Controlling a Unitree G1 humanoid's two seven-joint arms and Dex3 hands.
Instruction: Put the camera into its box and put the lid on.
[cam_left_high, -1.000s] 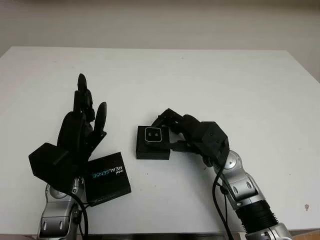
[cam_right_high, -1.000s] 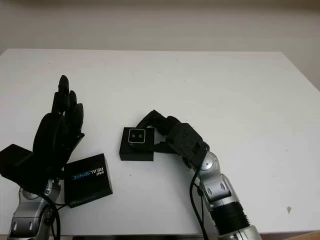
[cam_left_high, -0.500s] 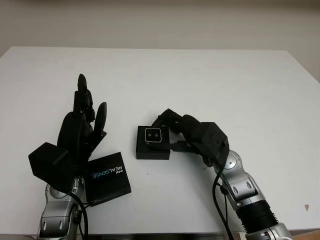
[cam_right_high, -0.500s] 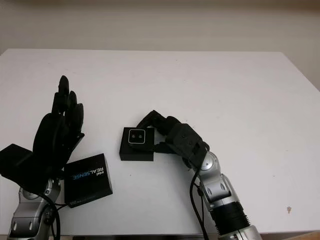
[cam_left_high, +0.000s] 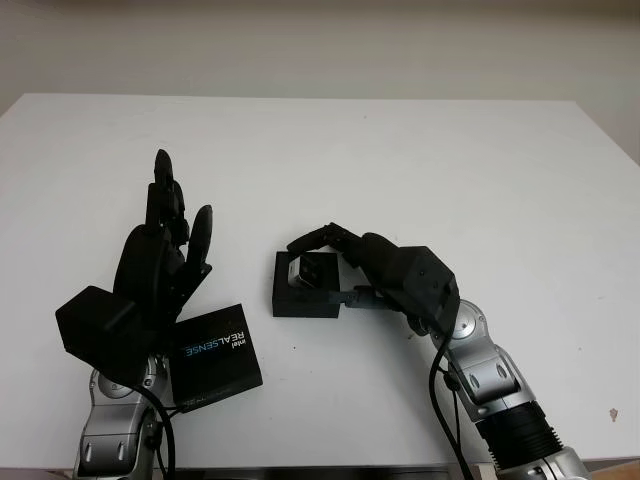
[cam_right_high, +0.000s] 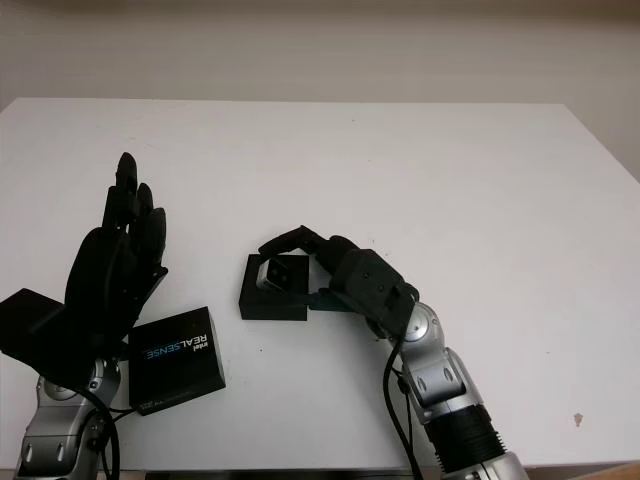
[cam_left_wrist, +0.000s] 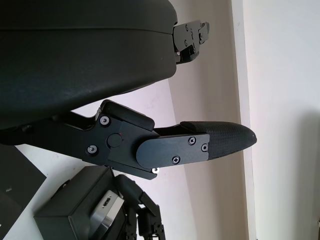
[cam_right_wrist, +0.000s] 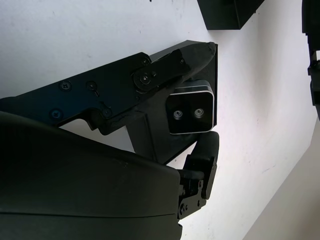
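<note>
Right hand (cam_left_high: 375, 275) fingers (cam_left_high: 312, 239) curled round small silver-faced square camera (cam_left_high: 308, 271), not gripping it, tilted in open black square box (cam_left_high: 305, 298). Left hand (cam_left_high: 160, 262) open, raised over white worktop (cam_left_high: 400, 160); black printed lid (cam_left_high: 217, 356) just below its fingers.

- The setting reads as a robotics lab or test bench rather than a home; a plain white table (cam_left_high: 420, 150) carries nothing domestic
- Behind the table stands a bare, pale wall (cam_left_high: 320, 40); no decoration on it
- The few things on the table are technical: a small black box (cam_left_high: 305, 298) and a black lid (cam_left_high: 215, 358) printed with "REALSENSE"; both lie near the front edge
</note>
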